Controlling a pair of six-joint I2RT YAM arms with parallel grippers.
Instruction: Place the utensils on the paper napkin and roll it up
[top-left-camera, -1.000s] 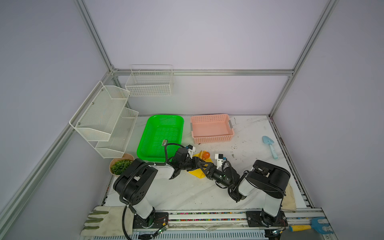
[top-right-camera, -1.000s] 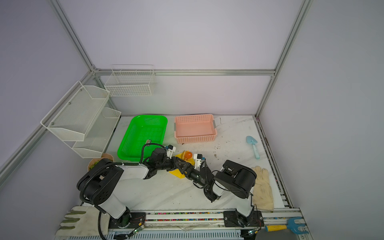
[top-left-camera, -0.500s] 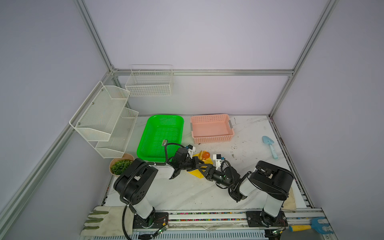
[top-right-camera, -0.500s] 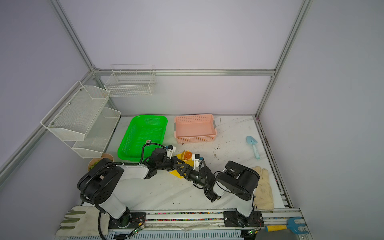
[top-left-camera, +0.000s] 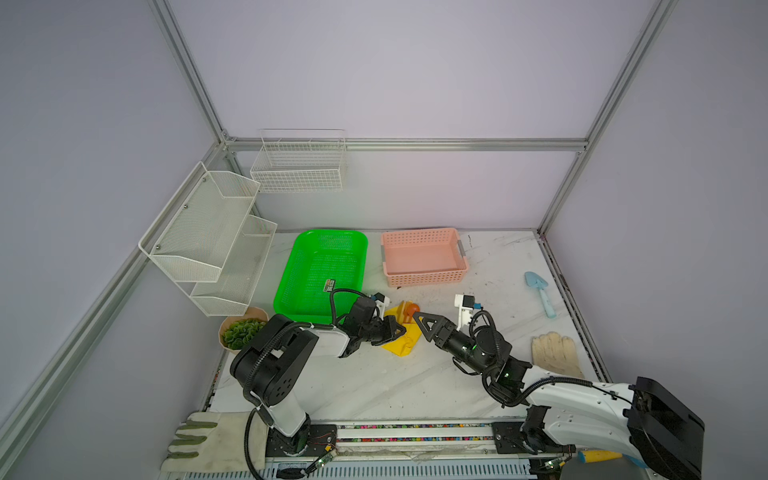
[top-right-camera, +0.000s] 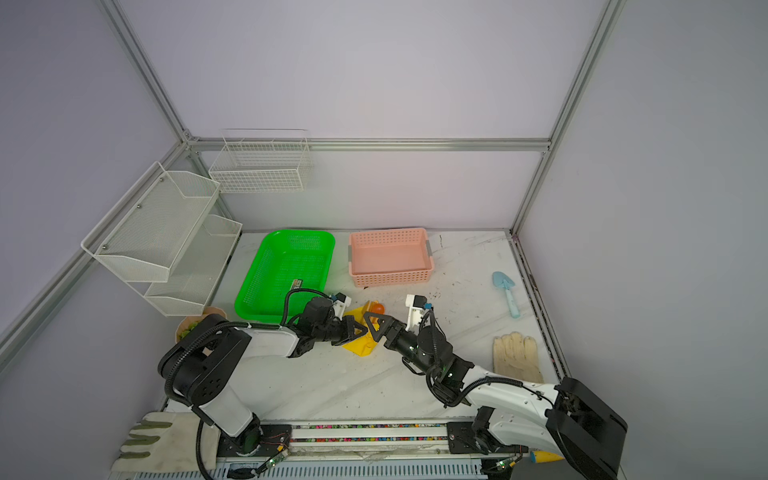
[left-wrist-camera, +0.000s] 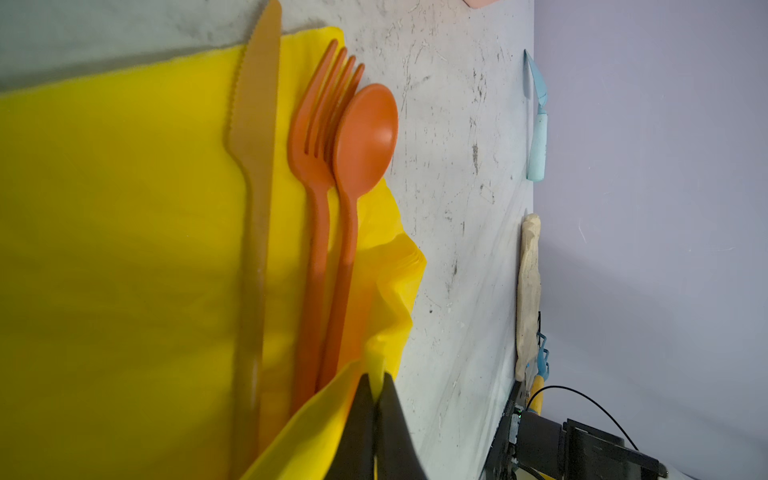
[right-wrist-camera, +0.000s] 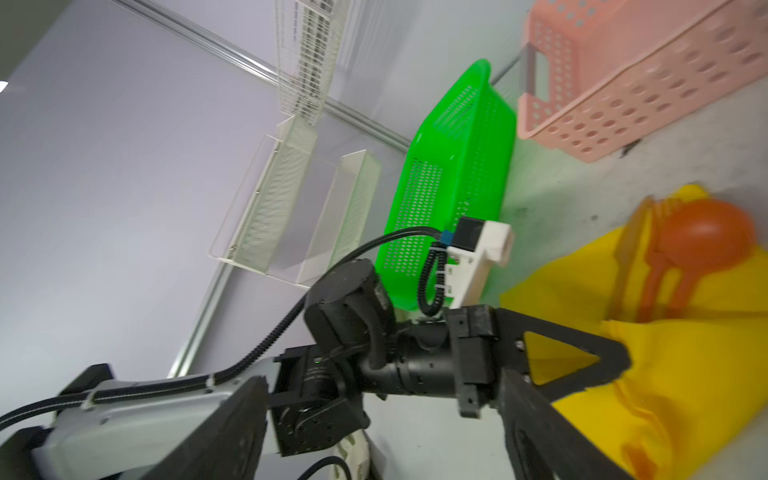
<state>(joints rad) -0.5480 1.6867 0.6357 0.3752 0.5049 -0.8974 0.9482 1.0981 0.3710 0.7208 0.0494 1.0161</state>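
In a top view, a green basket and a pink basket sit side by side mid-frame on the counter. At right lies a light-blue trowel, with a beige glove below it. A potted plant stands at left under the white wire shelves.

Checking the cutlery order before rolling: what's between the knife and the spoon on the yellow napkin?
The orange fork lies between the knife and the spoon, on the napkin, seen in the left wrist view.
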